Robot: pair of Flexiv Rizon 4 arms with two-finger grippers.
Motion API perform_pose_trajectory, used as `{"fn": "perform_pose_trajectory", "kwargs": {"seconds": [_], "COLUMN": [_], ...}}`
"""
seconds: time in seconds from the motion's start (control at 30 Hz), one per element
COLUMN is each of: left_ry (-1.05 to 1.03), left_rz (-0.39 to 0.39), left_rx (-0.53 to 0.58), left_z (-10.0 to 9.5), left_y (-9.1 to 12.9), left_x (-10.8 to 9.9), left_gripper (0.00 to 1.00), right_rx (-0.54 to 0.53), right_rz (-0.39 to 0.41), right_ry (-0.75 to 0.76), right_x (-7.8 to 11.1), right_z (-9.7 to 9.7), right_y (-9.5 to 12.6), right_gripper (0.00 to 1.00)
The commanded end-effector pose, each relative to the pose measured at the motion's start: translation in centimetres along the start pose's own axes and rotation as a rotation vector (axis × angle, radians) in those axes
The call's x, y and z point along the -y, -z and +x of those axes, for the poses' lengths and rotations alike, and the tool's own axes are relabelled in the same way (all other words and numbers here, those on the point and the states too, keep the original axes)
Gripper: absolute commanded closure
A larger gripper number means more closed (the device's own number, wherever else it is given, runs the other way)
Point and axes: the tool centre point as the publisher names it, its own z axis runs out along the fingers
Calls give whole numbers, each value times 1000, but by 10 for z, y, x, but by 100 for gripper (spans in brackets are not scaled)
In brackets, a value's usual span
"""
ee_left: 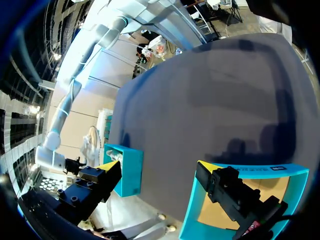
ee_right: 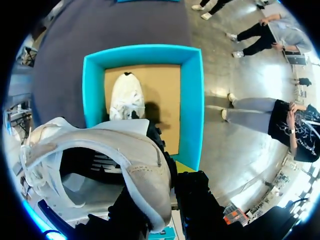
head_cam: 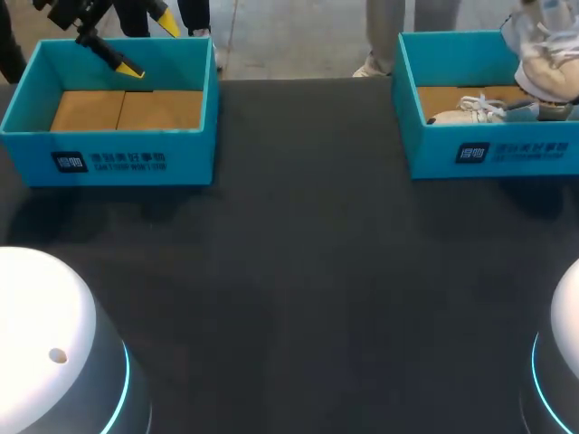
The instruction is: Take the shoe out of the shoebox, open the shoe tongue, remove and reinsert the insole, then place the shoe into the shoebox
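1. Where the right wrist view looked along its own fingers, the right gripper (ee_right: pixel 165 175) was pinching the heel wall of the lifted shoe (ee_right: pixel 100 145). One yellow-tipped finger (ee_right: pixel 182 167) pressed on the outside of the heel. The other went in under the collar and was mostly hidden by it.
2. The lifted shoe was white, with its opening turned toward the camera. It hung above the right shoebox (ee_right: pixel 192 100), clear of the rim.
3. Beneath it, that teal box showed a brown floor. The second shoe (ee_right: pixel 126 97) lay there along one long wall, its toe pointing away from the gripper.
4. In the head view the lifted shoe (head_cam: pixel 543 54) sat in the upper right corner of the frame, over the far right part of the right shoebox (head_cam: pixel 488 154). The second shoe (head_cam: pixel 466 113) lay low inside, near the front wall, with its laces showing. The right gripper itself was out of the frame.
5. At the upper left of the frame the left gripper (head_cam: pixel 149 45) hung over the back wall of the left shoebox (head_cam: pixel 118 158). Its fingers were spread wide and held nothing.
6. The left wrist view showed the same spread of the left gripper (ee_left: pixel 157 167). The rim of the left shoebox (ee_left: pixel 250 172) lay under one finger.
7. The two boxes stood well apart on the dark table (head_cam: pixel 298 271).
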Motion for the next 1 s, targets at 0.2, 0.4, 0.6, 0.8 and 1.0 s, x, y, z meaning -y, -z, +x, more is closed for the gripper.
{"fn": "perform_pose_trajectory", "kwargs": {"seconds": [0.2, 0.4, 0.6, 0.8, 1.0], "left_ry": [-1, -1, -1, -1, -1], "left_rz": [-4, -4, -4, -4, -4], "left_rx": [-2, -2, -2, -2, -2], "left_z": [0, 0, 0, 0, 0], "left_y": [0, 0, 0, 0, 0], "left_x": [1, 1, 1, 1, 1], "left_gripper": [0, 0, 0, 0, 0], "right_rx": [-8, -18, -40, -47, -60], "right_rz": [23, 51, 83, 121, 168], "right_ry": [-161, -405, -639, -851, -985], "right_x": [15, 18, 26, 37, 45], "right_z": [-13, -6, 1, 6, 11], "right_y": [-8, -9, -12, -10, -10], "right_gripper": [100, 100, 100, 100, 100]}}
